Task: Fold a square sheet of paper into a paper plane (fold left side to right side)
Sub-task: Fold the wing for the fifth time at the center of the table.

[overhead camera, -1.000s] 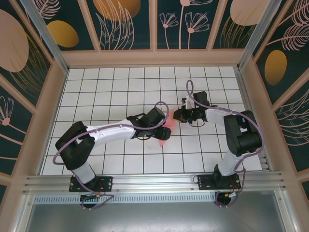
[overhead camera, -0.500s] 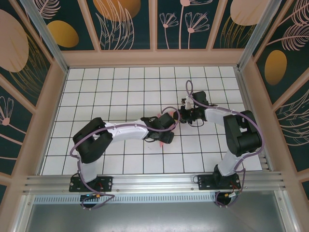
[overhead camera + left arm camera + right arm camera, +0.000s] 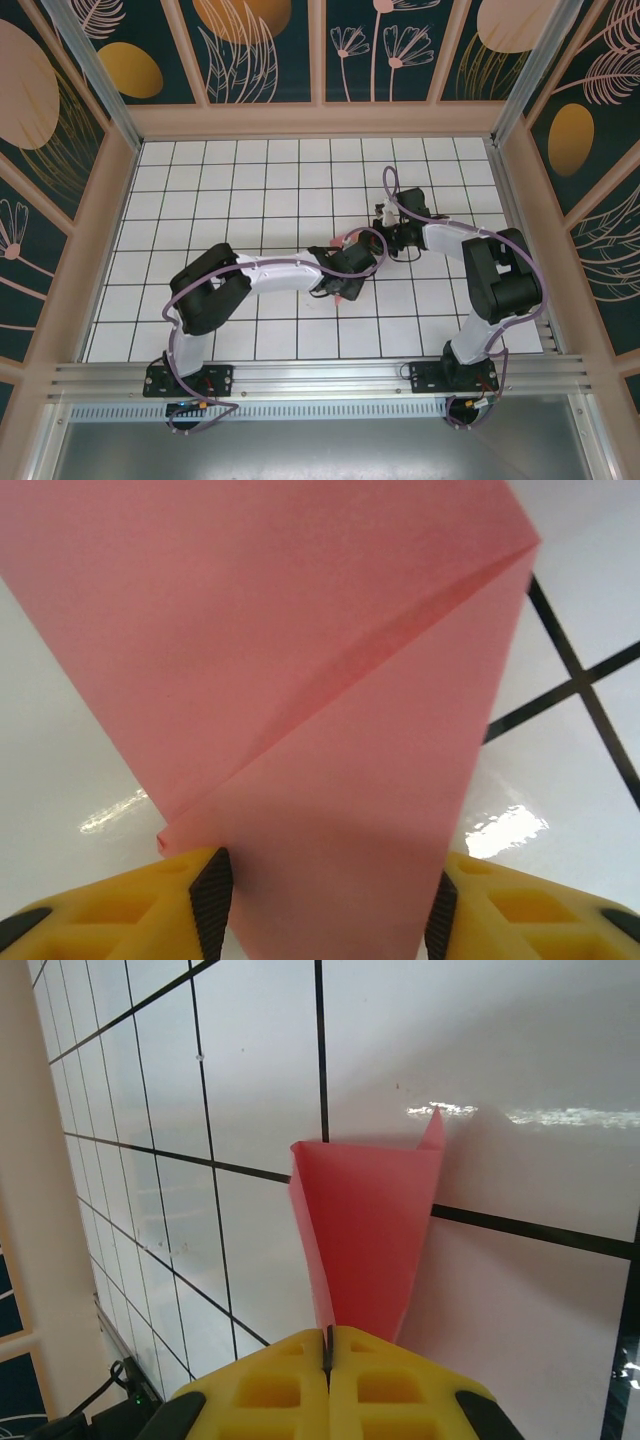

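— Since a second ago the left arm has reached down closer to the table, and its elbow has swung in behind it. What is the left gripper doing?

— Its jaws stand about half apart, straddling the narrow end of the square sheet of paper. Whether the pads actually press it cannot be told.

— And the right gripper?

— Clamped tight on one edge of the paper, which rises out of the closed jaws as a folded flap.

— Where does the sheet lie?

— Near the middle of the table, between the two grippers, mostly under the left wrist in the top view. From the left fingers it runs straight ahead, widening away from them, so its long axis follows that gripper's reach. The left arm is the nearer one to the free part.

— How does it look?

— Pink-red, thin, already doubled: one diagonal crease runs from beside the left finger to the far right corner, with a layer lifting along it. It would likely buckle if pushed carelessly.
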Tool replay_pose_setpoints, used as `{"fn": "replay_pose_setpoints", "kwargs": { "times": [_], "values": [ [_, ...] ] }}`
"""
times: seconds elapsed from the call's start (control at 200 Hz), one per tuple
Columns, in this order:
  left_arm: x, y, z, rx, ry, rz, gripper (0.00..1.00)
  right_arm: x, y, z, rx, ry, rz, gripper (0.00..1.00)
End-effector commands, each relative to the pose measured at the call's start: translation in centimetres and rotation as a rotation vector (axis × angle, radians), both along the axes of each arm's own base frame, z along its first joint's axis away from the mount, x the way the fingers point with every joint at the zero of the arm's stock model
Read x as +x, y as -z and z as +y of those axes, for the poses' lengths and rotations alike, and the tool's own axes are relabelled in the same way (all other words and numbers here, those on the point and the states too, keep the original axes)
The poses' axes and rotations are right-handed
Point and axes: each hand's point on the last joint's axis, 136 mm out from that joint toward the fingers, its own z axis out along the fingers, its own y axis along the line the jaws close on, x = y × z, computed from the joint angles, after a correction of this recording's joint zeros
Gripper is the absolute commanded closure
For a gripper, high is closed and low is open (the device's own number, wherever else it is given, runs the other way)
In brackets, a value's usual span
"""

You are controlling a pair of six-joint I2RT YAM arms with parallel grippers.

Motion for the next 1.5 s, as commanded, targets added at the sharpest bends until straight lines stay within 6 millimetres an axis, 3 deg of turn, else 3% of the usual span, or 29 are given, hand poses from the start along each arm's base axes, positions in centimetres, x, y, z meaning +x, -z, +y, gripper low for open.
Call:
{"fn": "replay_pose_setpoints", "kwargs": {
  "times": [0.0,0.285,0.57,0.816,1.056,1.236,1.491],
  "values": [
    [0.1,0.4,0.5,0.041,-0.019,-0.003,0.5,0.3,0.2,0.0,-0.027,0.005,0.01,0.93],
    [0.0,0.4,0.3,0.036,-0.017,0.002,0.52,0.4,1.1,-0.4,-0.067,0.02,0.024,0.93],
    [0.0,-0.5,-0.2,0.004,-0.01,-0.001,0.61,0.6,1.3,-0.6,-0.076,0.021,0.019,0.92],
    [-0.2,-1.2,-1.1,-0.049,0.007,0.009,0.77,1.2,-1.0,-0.5,-0.021,0.019,-0.052,0.71],
    [-0.1,-1.9,-1.5,-0.177,0.0,0.068,0.89,1.3,-2.5,-3.7,-0.056,0.09,-0.116,0.56],
    [0.6,-3.3,-1.8,-0.328,-0.015,0.127,0.97,0.0,-2.0,-5.0,-0.092,0.101,-0.131,0.48],
    [0.8,-3.1,-2.3,-0.447,-0.024,0.218,0.99,-2.9,-1.4,-4.7,-0.03,0.109,-0.128,0.36]
  ]
}}
